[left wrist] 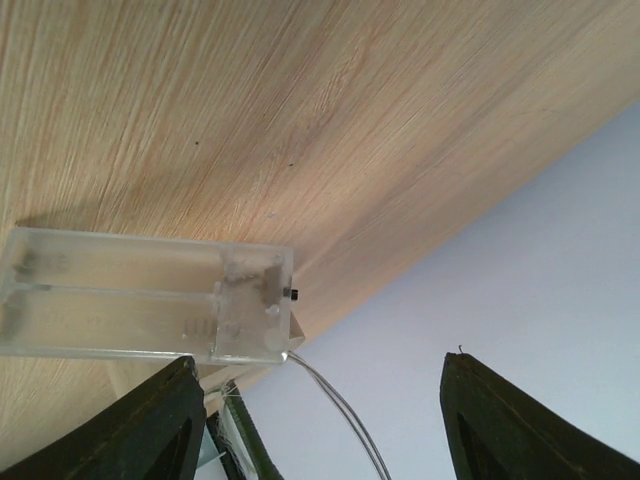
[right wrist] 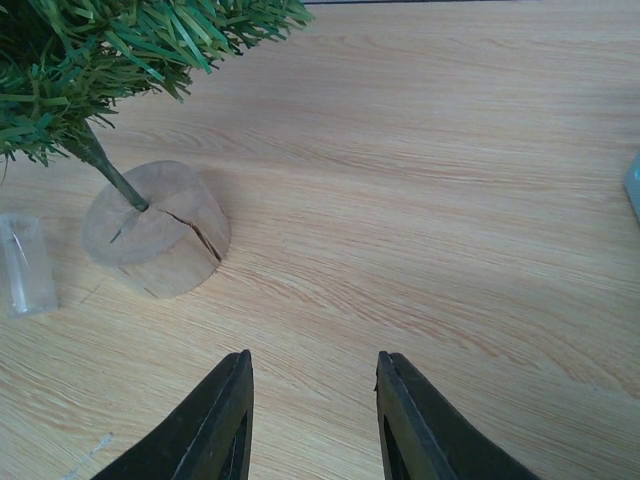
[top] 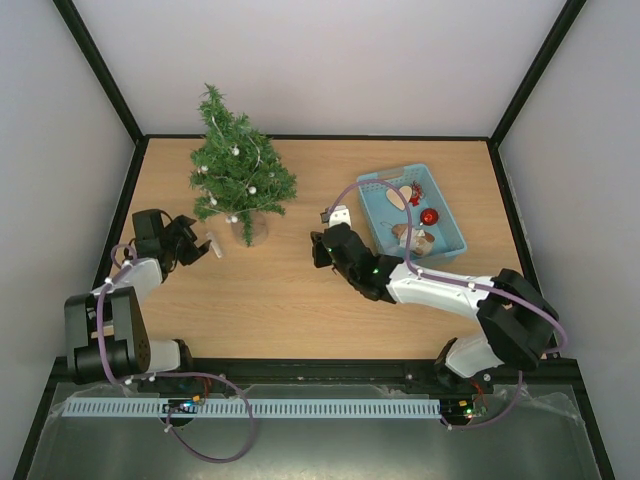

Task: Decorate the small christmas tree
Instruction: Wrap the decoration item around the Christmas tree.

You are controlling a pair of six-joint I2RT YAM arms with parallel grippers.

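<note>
Small christmas tree (top: pixel 240 175): upright toward the far left corner of the tabletop (top: pixel 300 300), stem set in a round, cracked wood-slice base (top: pixel 249 228), branches strung with white beads and a thin wire. Seen low from the right wrist too, green needles (right wrist: pixel 120 50) overhanging the base.

Clear plastic battery box (top: pixel 212 244): flat on the tabletop just left of the base, not touching it, with a thin wire (left wrist: pixel 340 410) leaving its switch end.

Left gripper (top: pixel 200 243): near the left edge, pointing at the box. Fingers spread wide, nothing between them. Box just ahead of the tips, off to one side in the wrist view.

Right gripper (top: pixel 320 248): low over the middle of the tabletop, between tree and basket, facing the base but well short of it. Fingers apart by a modest gap, bare wood showing through, pinching nothing.

Blue plastic basket (top: pixel 368 218): toward the far right corner, holding a red bauble (top: pixel 429 216) and pale wooden ornaments.
</note>
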